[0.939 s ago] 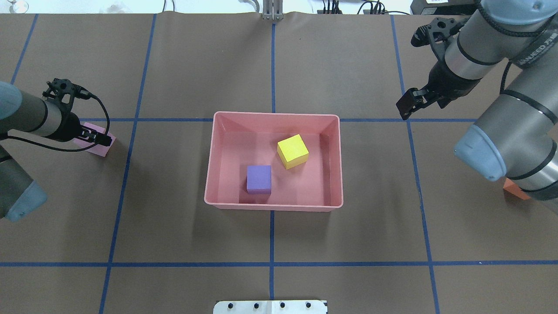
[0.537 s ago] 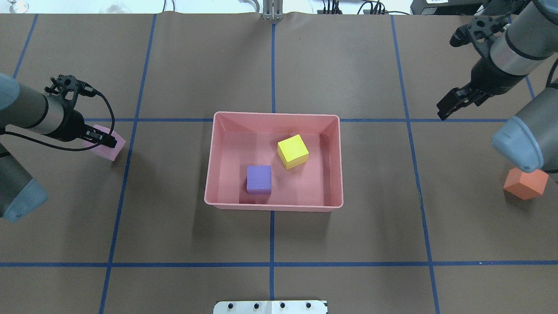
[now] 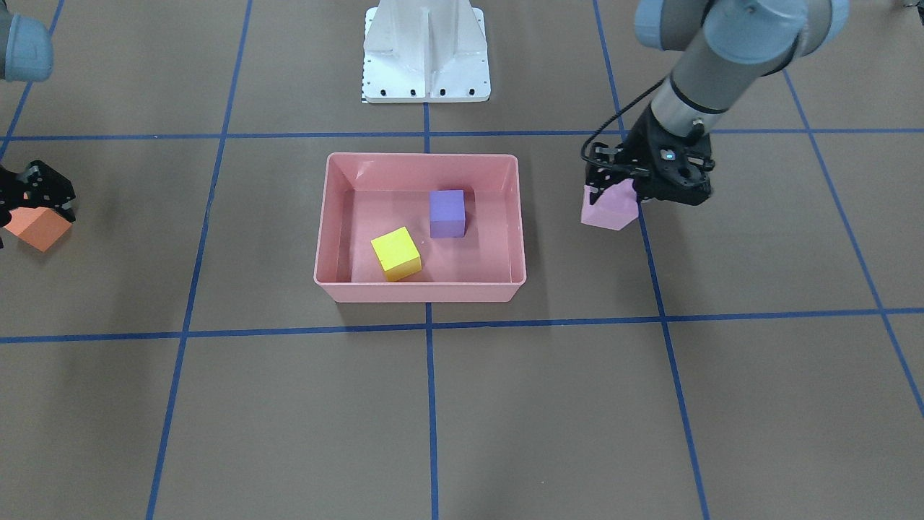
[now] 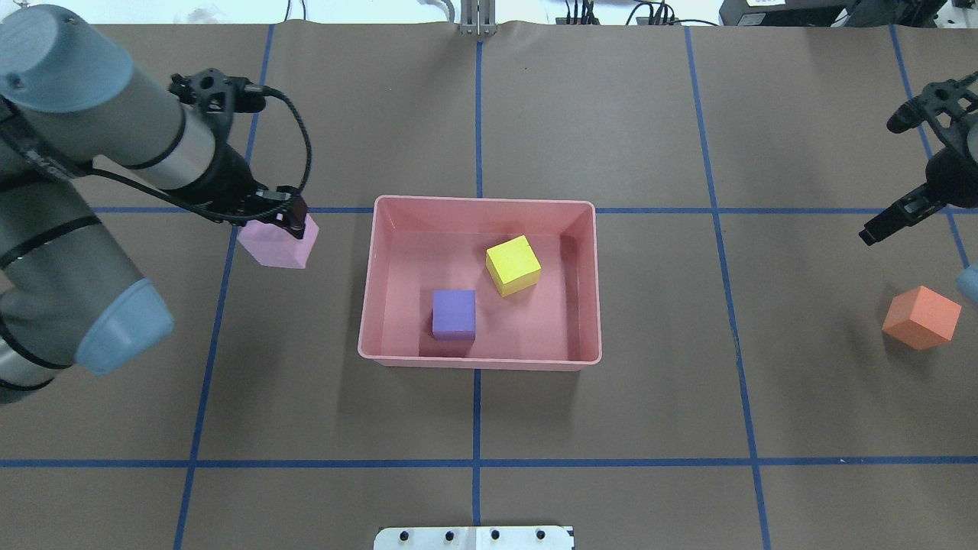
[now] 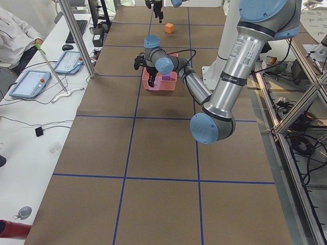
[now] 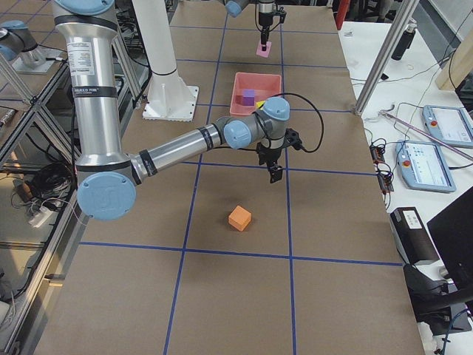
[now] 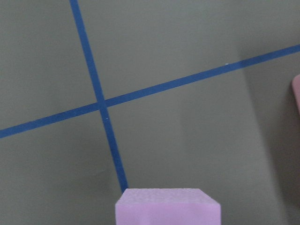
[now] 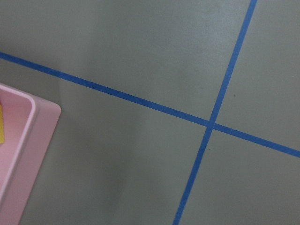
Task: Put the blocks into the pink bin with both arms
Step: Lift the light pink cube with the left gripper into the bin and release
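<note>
The pink bin (image 4: 365, 305) (image 3: 419, 292) sits mid-table with the yellow cube (image 4: 513, 263) (image 3: 395, 253) and the purple cube (image 4: 454, 313) (image 3: 447, 213) inside. My left gripper (image 4: 289, 221) (image 3: 613, 191) is shut on the light pink cube (image 4: 273, 244) (image 3: 608, 211) (image 7: 168, 206) and holds it above the table, just left of the bin. My right gripper (image 4: 871, 233) (image 3: 32, 206) hangs empty and looks open, high over the far right. The orange cube (image 4: 921, 317) (image 3: 37, 230) (image 6: 239, 218) lies on the table nearer the robot than that gripper.
The white base pedestal (image 3: 426, 50) stands at the table's robot side. Blue tape lines cross the brown table cover. The bin's corner (image 8: 23, 154) shows at the left of the right wrist view. An operator's desk with tablets (image 5: 30, 84) lies beyond the table's far edge.
My left gripper has lifted the light pink cube and carried it right, close to the bin. My right arm has swung right, away from the bin, uncovering the orange cube.
</note>
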Robot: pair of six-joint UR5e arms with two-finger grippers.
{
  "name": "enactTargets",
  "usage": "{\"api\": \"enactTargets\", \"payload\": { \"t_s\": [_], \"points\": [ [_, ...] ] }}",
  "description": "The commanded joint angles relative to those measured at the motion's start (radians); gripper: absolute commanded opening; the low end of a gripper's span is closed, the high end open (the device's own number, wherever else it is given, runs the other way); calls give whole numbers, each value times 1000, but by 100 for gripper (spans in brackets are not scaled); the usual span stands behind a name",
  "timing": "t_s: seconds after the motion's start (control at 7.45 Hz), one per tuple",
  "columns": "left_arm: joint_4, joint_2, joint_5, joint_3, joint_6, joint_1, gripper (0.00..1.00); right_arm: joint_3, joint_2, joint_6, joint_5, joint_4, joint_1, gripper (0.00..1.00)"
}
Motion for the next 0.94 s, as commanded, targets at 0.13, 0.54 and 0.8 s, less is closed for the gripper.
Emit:
{"api": "enactTargets", "payload": {
  "t_s": [0.13, 0.54, 0.8],
  "points": [
    [25, -217, 93, 125, -215, 128, 11, -123, -37, -181, 10, 80, 79, 100],
    [25, -227, 156, 142, -219, 153, 100, -134, -74, -292, 21, 86, 104, 100],
    [28, -223, 152, 126, -205, 146, 100, -105, -79, -319, 28, 113, 101, 100]
  ]
}}
